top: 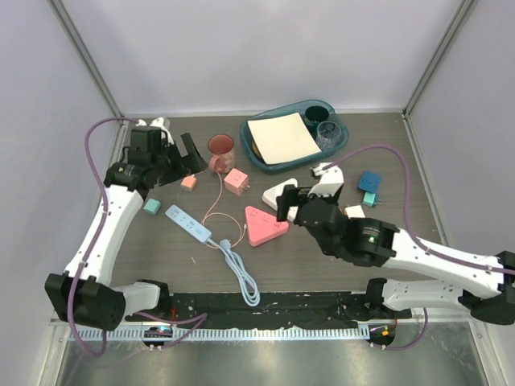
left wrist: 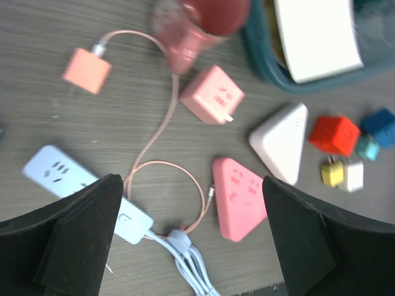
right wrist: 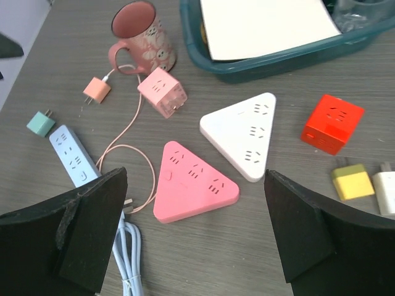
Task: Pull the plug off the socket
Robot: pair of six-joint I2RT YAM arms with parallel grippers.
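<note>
Plug (top: pixel 189 182) lies loose on the desk (top: pixel 153 249), not seated in any outlet. It's a small pink cube w/ prongs free, just left of the bigger pink cube (top: pixel 236 181) and just below-left of the pink mug (top: pixel 221 149). Thin pink cord (left wrist: pixel 166 120) leaves the plug by the mug handle, runs down past the bigger cube, makes a loop and ends near the socket's corded end; can't tell if it touches there.

Socket (top: pixel 187 223) is a slim pale-blue strip, flat on the desk, lying diagonal, well apart from the plug. Thick pale-blue cord (right wrist: pixel 128 259) runs from its lower-right end toward the near edge. Small teal adapter (top: pixel 152 206) sits just off the strip's upper-left end.

L gripper (top: pixel 181 157) hangs over the back-left of the desk, close to the mug. Jaws released, spread wide, nothing between them. In the L wrist view the fingers (left wrist: pixel 86 234) frame the strip's corded end, the cord loop and the pink triangle (left wrist: pixel 237 197).

R gripper (top: pixel 304 193) hangs over the white triangle board (top: pixel 278 191), mid-desk. Jaws released too, wide apart, holding nothing. R wrist view shows pink triangle and white board between the fingers (right wrist: pixel 308 228).

Other stuff:
- teal tray (top: pixel 265 157) at the back w/ a white sheet (top: pixel 282 137)
- red cube (right wrist: pixel 332 123) right of the white board
- yellow adapter (right wrist: pixel 352 180) and white adapter (right wrist: pixel 386 191) just beside each other, near side of the red cube
- blue cube (top: pixel 369 180) farther right
</note>
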